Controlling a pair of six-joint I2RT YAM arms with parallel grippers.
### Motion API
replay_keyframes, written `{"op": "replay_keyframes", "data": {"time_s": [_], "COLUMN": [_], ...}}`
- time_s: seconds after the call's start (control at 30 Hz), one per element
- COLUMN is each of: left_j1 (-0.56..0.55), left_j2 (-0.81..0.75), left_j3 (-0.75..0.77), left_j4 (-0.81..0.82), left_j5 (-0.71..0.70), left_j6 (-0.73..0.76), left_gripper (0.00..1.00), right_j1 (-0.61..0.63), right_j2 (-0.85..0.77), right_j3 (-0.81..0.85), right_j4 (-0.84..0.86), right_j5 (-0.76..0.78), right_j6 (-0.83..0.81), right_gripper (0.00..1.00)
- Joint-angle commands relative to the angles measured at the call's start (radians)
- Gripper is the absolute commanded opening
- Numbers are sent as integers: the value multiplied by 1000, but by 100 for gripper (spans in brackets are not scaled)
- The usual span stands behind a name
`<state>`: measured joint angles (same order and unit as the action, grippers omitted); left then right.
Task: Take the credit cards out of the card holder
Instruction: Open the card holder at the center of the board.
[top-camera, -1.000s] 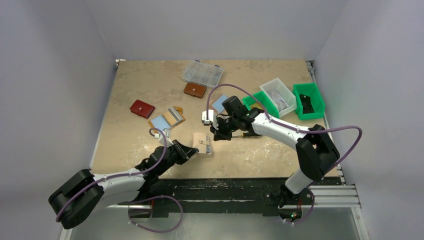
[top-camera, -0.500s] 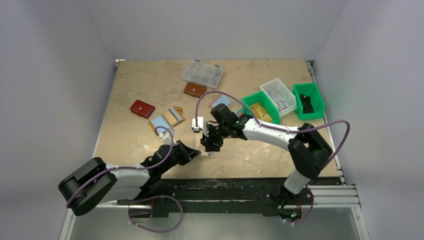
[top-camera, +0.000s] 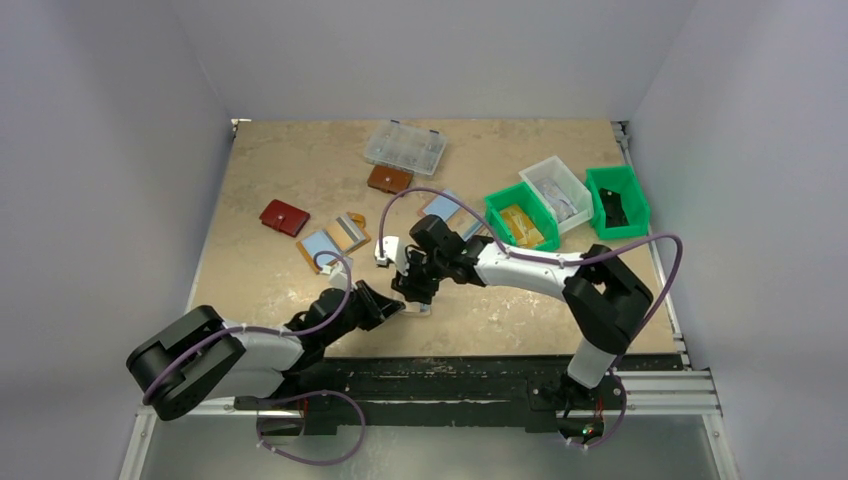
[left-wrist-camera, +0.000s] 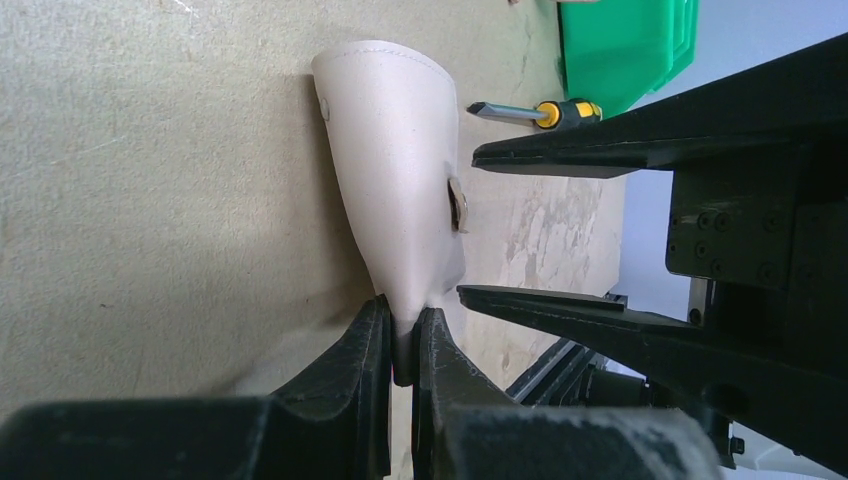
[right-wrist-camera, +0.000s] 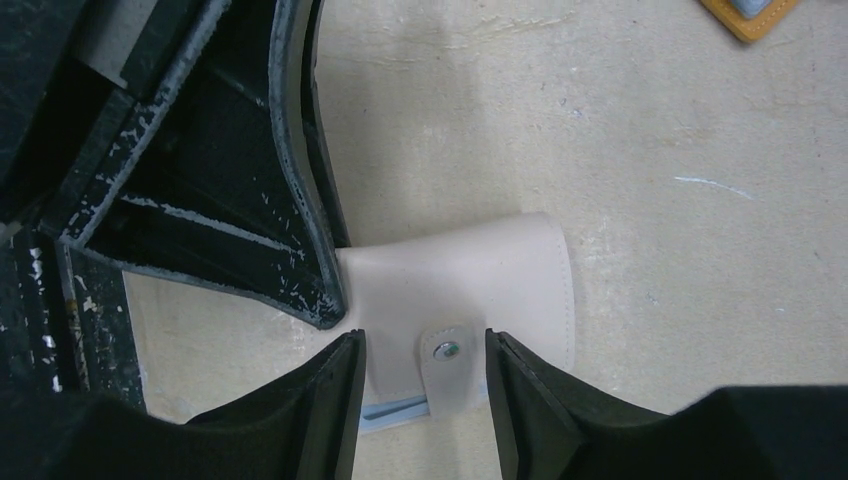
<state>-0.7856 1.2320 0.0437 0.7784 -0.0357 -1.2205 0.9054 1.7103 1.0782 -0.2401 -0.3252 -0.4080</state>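
Beige leather, pinched at one corner by the closed left hand (left-wrist-camera: 403, 345) — that is the card holder (left-wrist-camera: 395, 170), resting shut on the desk (left-wrist-camera: 150, 200) near its front edge. Just beyond, the right hand (right-wrist-camera: 425, 345) stands open astride the snap tab (right-wrist-camera: 447, 365). Such a thin corner pinch may slip when the tab is tugged — the holder would drag along unopened.

Red wallet (top-camera: 284, 217); brown wallet (top-camera: 389, 180); clear organizer box (top-camera: 404, 147)
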Motion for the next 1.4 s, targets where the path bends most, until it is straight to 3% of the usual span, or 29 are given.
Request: {"op": "replay_keyframes", "data": {"time_s": [0.0, 0.1, 0.23, 0.37, 0.47, 0.73, 1.1, 1.23, 1.37], "left_j1": [-4, -8, -9, -8, -9, -9, -7, -6, -5], "left_j2": [14, 13, 2, -30, -75, -169, -174, -194, -247], "left_j3": [33, 36, 35, 26, 10, -9, -23, 0, 65], "left_j4": [87, 88, 81, 45, 4, -102, -140, -230, -422], "left_j5": [29, 31, 30, 17, -8, -63, -95, -114, -142], "left_j6": [-17, -17, -17, -17, -17, -25, -30, -10, 57], "left_gripper": [0, 0, 0, 0, 0, 0, 0, 1, 39], "right_j1": [18, 21, 21, 20, 14, -15, -77, -124, -158], "right_j2": [9, 25, 41, 45, 27, 0, -19, 3, 18], "right_j3": [12, 12, 18, 24, 26, 34, 52, 71, 83], "right_j4": [58, 58, 48, 28, 14, -47, -118, -169, -212], "right_j5": [55, 66, 85, 109, 128, 72, 43, 38, -12], "right_j6": [36, 39, 40, 19, -2, -60, -104, -133, -143], "right_gripper": [54, 52, 41, 13, 1, 0, 0, 0, 1]}}
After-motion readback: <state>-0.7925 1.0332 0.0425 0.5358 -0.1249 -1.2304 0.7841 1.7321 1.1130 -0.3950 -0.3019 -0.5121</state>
